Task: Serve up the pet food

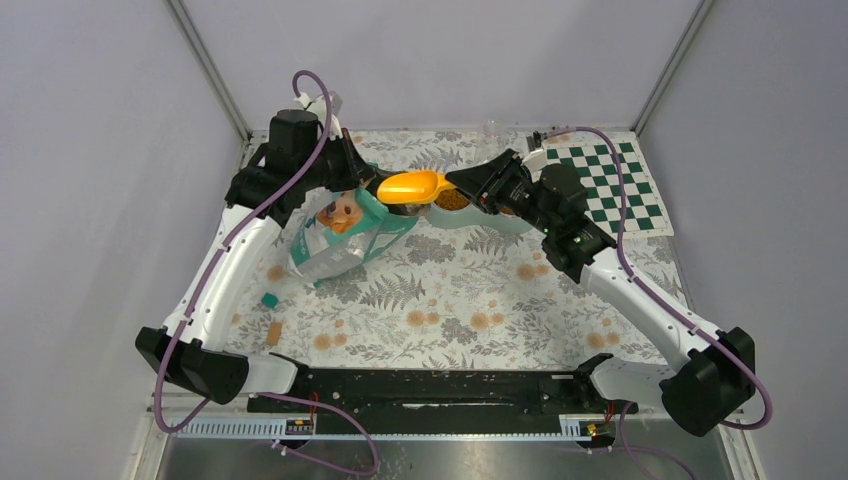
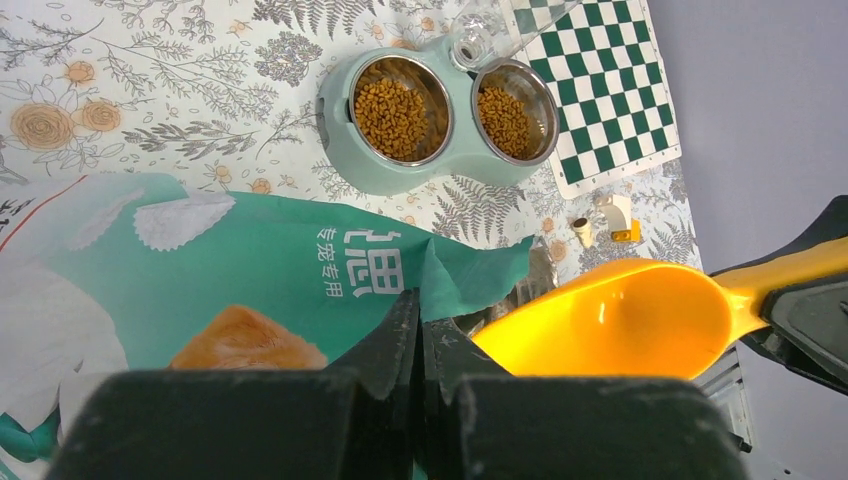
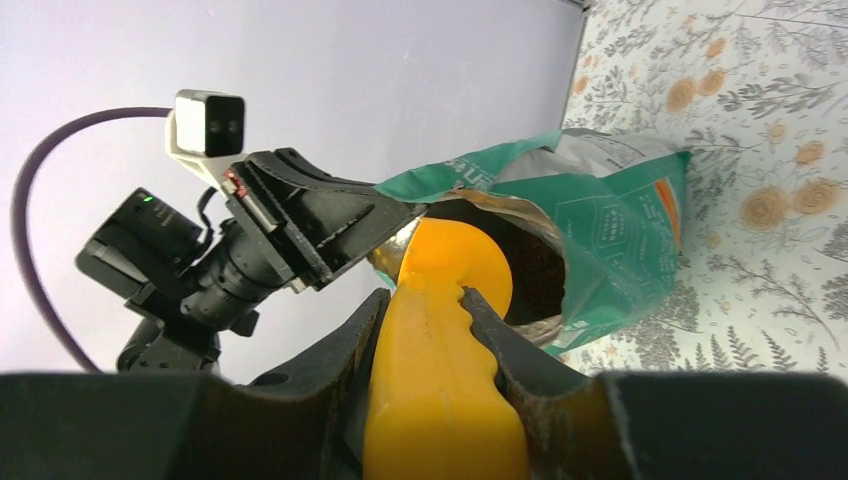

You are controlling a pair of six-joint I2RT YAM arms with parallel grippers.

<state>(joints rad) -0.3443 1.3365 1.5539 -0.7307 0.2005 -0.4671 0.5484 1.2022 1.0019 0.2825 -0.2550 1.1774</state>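
Left jaws pinching bag (image 2: 270,250) rim, right jaws clamped on empty scoop (image 2: 620,320) handle; kibble (image 2: 392,105) in 2 bowls (image 2: 398,66).

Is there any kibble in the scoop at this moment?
No, the left wrist view shows the scoop with a bare orange hollow.

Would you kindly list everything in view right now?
pet food: two heaps, brown, in the feeder bowls.
feeder: one, mint green, far side of tablecloth.
bag: one, teal, open, left of feeder.
scoop: one, yellow-orange, empty, at bag's mouth.
chessboard mat: one, green-white, far right corner.
small pieces: two, teal and tan, near bag.
tablecloth: one, floral, under everything.
left fingers: two, black, shut on bag's edge.
right fingers: two, black, shut on scoop's handle.
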